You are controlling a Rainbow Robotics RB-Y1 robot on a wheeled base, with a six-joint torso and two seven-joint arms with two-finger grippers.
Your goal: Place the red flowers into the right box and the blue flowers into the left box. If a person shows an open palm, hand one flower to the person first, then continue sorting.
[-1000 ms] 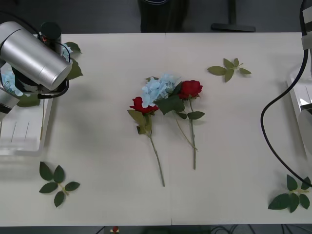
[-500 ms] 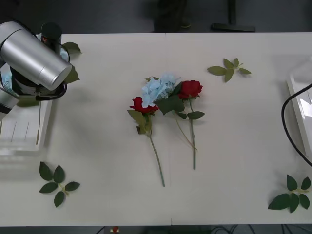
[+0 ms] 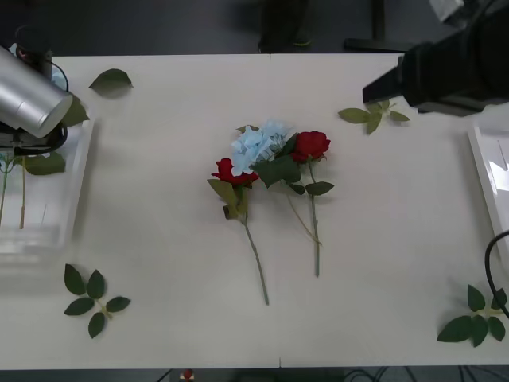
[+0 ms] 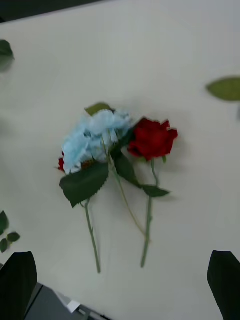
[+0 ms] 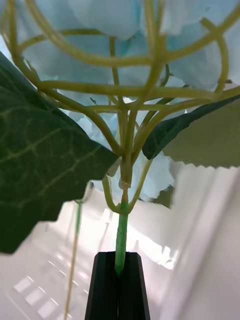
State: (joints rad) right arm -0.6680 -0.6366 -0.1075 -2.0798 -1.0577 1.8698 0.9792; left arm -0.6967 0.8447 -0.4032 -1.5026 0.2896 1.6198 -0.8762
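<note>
Sorting flowers: left end effector (image 5: pixel 119 280) pinched shut on a blue flower (image 5: pixel 125 150) stem over the left box (image 3: pixel 67 199).
Right end effector (image 4: pixel 120 280) hovered wide above two red flowers (image 3: pixel 310 146) and a blue flower lying mid-surface (image 3: pixel 159 263), stems toward the robot, heads away; dark floor lay beyond.

Pale sky-blue fluffy flower cluster (image 3: pixel 258 144) and two deep-red roses (image 3: pixel 310 145) on thin green stems, frame centre. Cream tabletop (image 3: pixel 159 239). Dark green leaf sprigs (image 3: pixel 91 298), lower left. Translucent white plastic bin (image 3: pixel 48 207), left edge. Black fingers (image 5: pixel 118 290) pinching a green stem (image 5: pixel 121 240).
</note>
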